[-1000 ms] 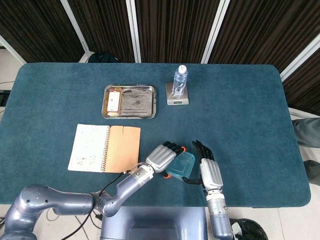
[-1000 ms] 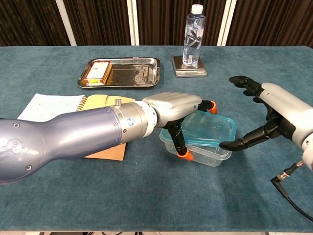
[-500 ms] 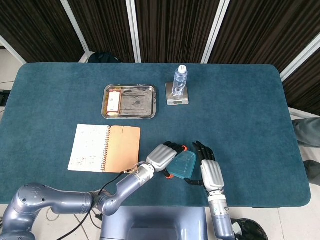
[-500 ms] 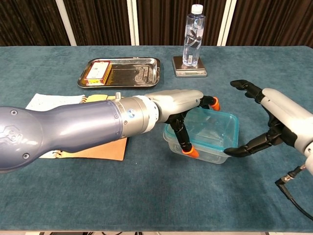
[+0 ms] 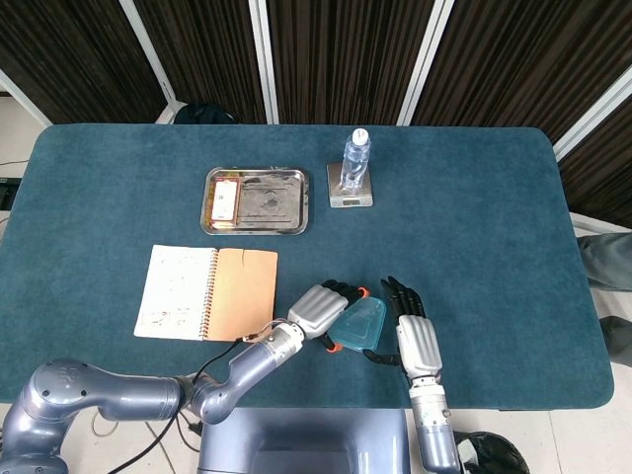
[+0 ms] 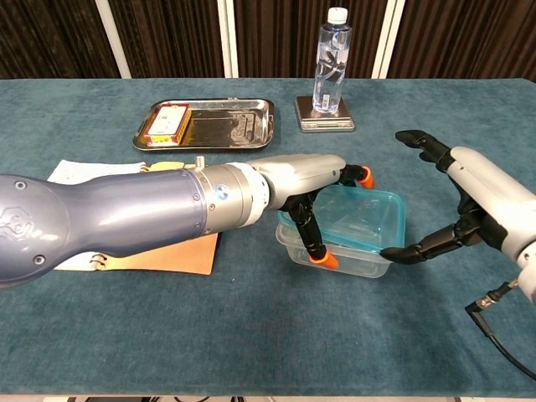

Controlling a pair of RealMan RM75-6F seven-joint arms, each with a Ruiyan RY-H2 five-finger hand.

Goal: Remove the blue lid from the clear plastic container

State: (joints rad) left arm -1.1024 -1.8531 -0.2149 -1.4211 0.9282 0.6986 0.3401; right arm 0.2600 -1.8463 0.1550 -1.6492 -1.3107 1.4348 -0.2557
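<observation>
The left arm reaches low across from the robot's left side, its thick silver forearm nearly level. The left hand [image 6: 306, 177] arches palm down, its black fingers with orange tips [image 6: 321, 259] curled downward and gripping. The right arm comes up from below, forearm slim and white. The right hand [image 6: 473, 205] is held level, palm down, dark fingers [image 6: 416, 249] spread and gently bent.
</observation>
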